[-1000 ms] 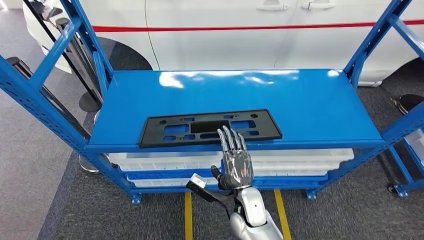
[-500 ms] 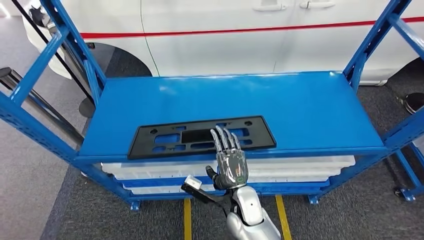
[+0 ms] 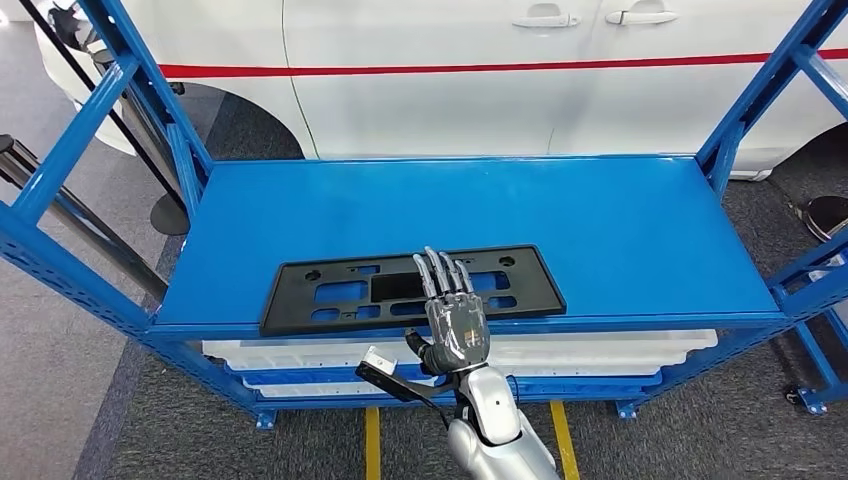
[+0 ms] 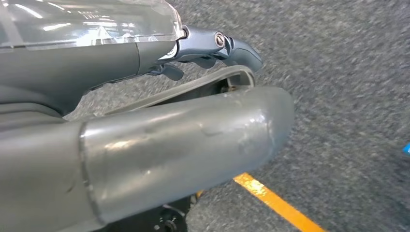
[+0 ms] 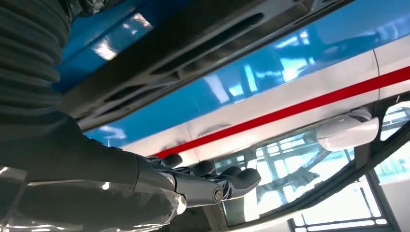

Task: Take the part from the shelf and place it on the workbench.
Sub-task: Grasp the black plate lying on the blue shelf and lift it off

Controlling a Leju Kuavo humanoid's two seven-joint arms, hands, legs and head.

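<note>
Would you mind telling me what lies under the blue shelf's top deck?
Under the deck sit stacked white trays on a lower level. Only their front edges show; the deck covers their contents.

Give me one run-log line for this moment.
stage: reaching for part | right hand: fingers extended over black plate, no grasp visible | plate: flat near front edge of blue shelf | left hand: over floor, empty

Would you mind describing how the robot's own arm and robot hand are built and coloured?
The right arm is glossy silver, with a black cable and small white connector beside the wrist. The right robot hand has a shiny metallic-grey back and segmented dark-grey fingers.
</note>
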